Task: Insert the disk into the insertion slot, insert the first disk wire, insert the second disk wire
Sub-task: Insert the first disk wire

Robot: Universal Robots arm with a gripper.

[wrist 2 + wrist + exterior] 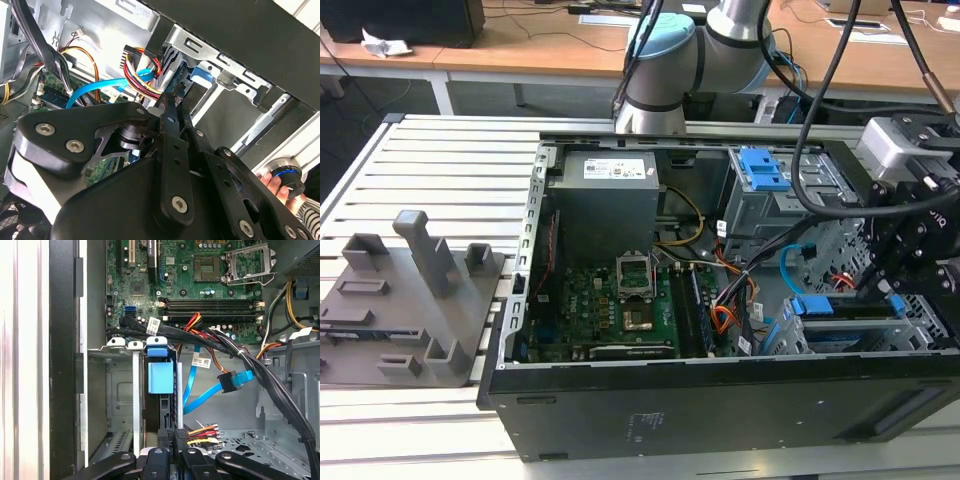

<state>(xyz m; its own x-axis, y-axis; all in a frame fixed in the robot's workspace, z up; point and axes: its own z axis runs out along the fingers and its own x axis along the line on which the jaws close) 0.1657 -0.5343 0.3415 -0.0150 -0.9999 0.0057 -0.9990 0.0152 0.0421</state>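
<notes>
Gripper (170, 104), nearly closed, pinches the near end of the disk (160, 377), which lies lengthwise inside the insertion slot (120, 390).

Looked like a robotics lab or test workshop, open computer tower (720, 410) lay on a slotted aluminium bench (450, 150), grey fixture plate (410, 300) sat alongside, robot arm (660, 60) stood behind, wooden desks (550, 50) with cables ran beyond.

Loose cable bundle (265, 381) crosses bay (242, 446) beside disk (160, 377)
</notes>
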